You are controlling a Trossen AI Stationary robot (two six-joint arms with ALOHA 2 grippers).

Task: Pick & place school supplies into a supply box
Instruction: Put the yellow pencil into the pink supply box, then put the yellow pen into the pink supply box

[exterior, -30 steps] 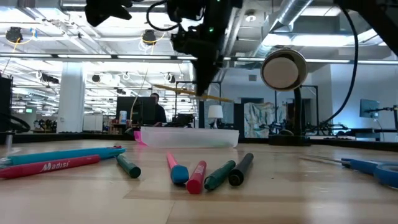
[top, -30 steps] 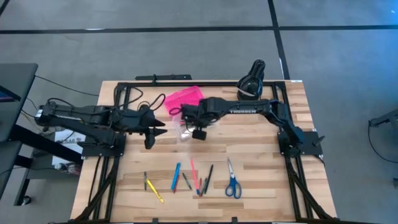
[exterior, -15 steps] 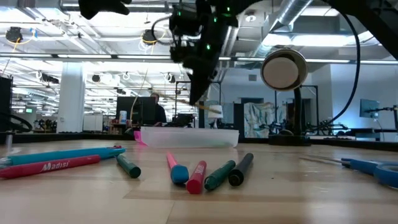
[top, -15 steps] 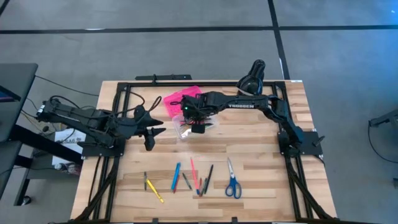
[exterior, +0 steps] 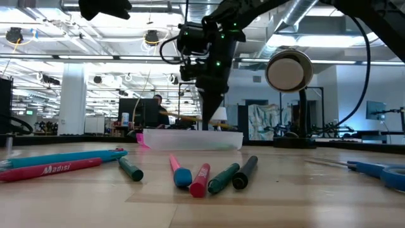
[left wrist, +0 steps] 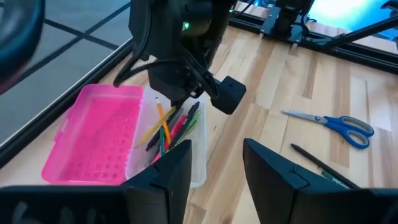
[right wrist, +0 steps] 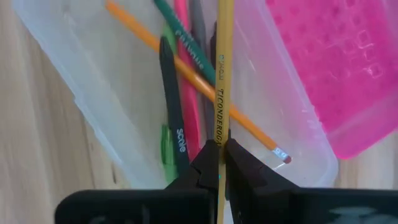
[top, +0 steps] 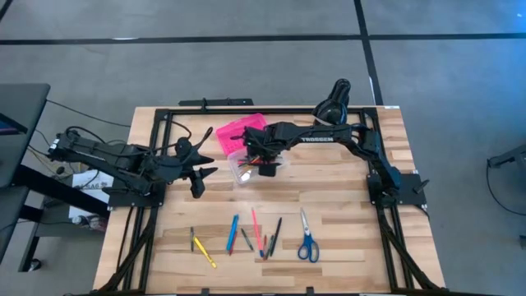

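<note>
**A:** What does the overhead camera show?

**B:** A wooden table [top: 345, 205]. The right gripper [top: 251, 158] hangs over the supply box [top: 243, 144], whose pink lid lies open toward the far edge. The left gripper [top: 205, 167] waits just beside the box with its fingers spread and empty. Near the front edge lie a row of pens and pencils [top: 246, 236] and blue-handled scissors [top: 307, 241].

**A:** And the table-level camera?

**B:** The right gripper [exterior: 209, 101] points down over the clear base of the supply box [exterior: 193, 139]. Markers [exterior: 212, 175] lie in the foreground, with a scissors handle [exterior: 386, 172] at the edge. A person sits far behind.

**A:** The left wrist camera?

**B:** Its own fingers [left wrist: 165, 171] stand apart, holding nothing. Beyond them, the right gripper [left wrist: 180, 93] is above the box base, where several pencils [left wrist: 166, 127] already rest.

**A:** The right wrist camera?

**B:** The right gripper [right wrist: 218, 155] is pinched tight on a yellow pencil [right wrist: 222, 68], held above the base [right wrist: 93, 106] over an orange pencil [right wrist: 186, 74], a dark pen [right wrist: 174, 118] and a pink one.
</note>
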